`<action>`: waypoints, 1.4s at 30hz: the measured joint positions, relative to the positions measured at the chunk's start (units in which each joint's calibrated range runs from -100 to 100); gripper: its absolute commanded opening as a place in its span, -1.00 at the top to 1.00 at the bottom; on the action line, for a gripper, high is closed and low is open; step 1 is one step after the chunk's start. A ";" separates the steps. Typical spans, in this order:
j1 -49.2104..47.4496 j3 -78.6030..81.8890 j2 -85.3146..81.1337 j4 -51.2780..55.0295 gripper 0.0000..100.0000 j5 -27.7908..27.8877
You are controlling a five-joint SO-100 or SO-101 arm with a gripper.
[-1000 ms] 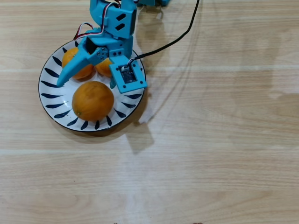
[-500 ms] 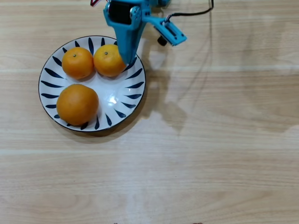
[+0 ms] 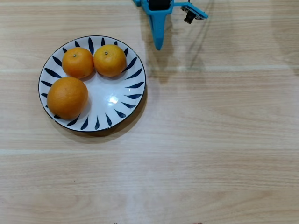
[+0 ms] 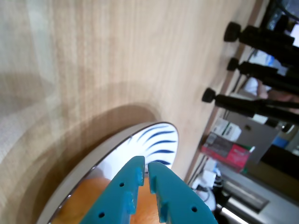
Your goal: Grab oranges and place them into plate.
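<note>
From the overhead view I see all three oranges (image 3: 77, 62) (image 3: 110, 60) (image 3: 67, 97) lying on the plate (image 3: 126, 105) at upper left of the frame. My tool (image 3: 158, 45) sits at the top centre over bare table (image 3: 215, 140), just right of the plate's rim. In the wrist view its jaws are nearly shut and empty.
</note>
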 measured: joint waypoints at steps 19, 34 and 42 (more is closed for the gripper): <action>-2.28 16.47 -18.71 15.16 0.96 -5.95; -2.70 16.47 -18.71 15.33 0.96 -6.21; -2.70 16.47 -18.71 15.33 0.96 -6.21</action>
